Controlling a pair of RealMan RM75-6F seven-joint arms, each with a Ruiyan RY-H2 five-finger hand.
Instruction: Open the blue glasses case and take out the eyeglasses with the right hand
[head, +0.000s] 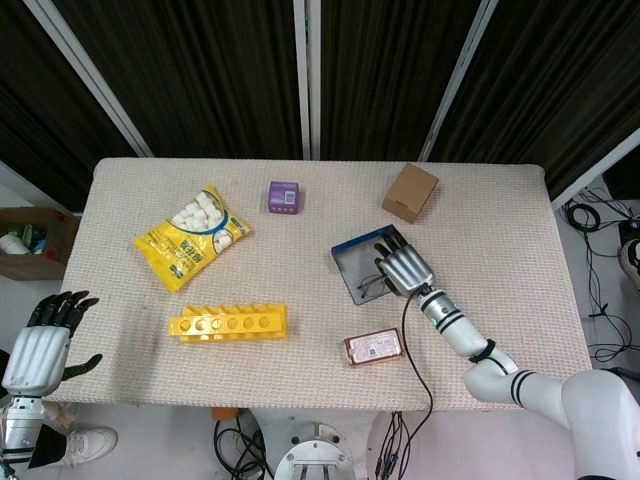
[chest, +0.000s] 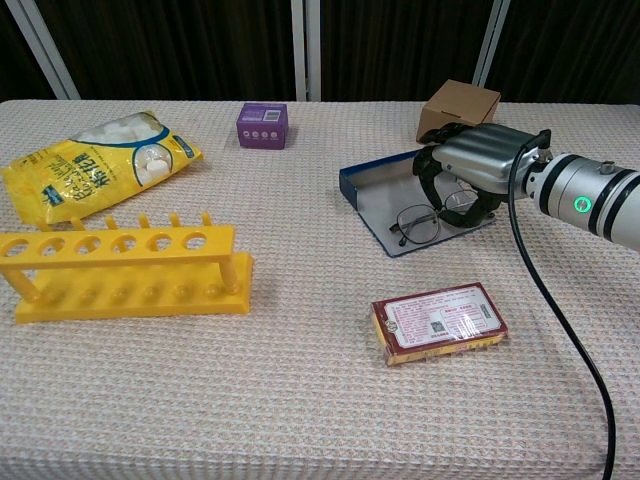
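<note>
The blue glasses case (head: 352, 258) (chest: 372, 186) lies open and flat right of the table's centre. The thin-framed eyeglasses (chest: 418, 223) (head: 366, 286) lie inside it, near its front edge. My right hand (head: 404, 266) (chest: 480, 164) is down on the right end of the case, fingers curved over the right lens and thumb curled in below it. The glasses still lie flat in the case, with my finger and thumb tips close together at the bridge. My left hand (head: 40, 345) hangs off the table's front left corner with its fingers apart, holding nothing; only the head view shows it.
A red flat box (chest: 438, 322) (head: 374, 347) lies just in front of the case. A cardboard box (chest: 462, 102) stands behind my right hand. A purple box (chest: 262, 125), a yellow snack bag (chest: 90, 155) and a yellow tube rack (chest: 120, 260) sit to the left.
</note>
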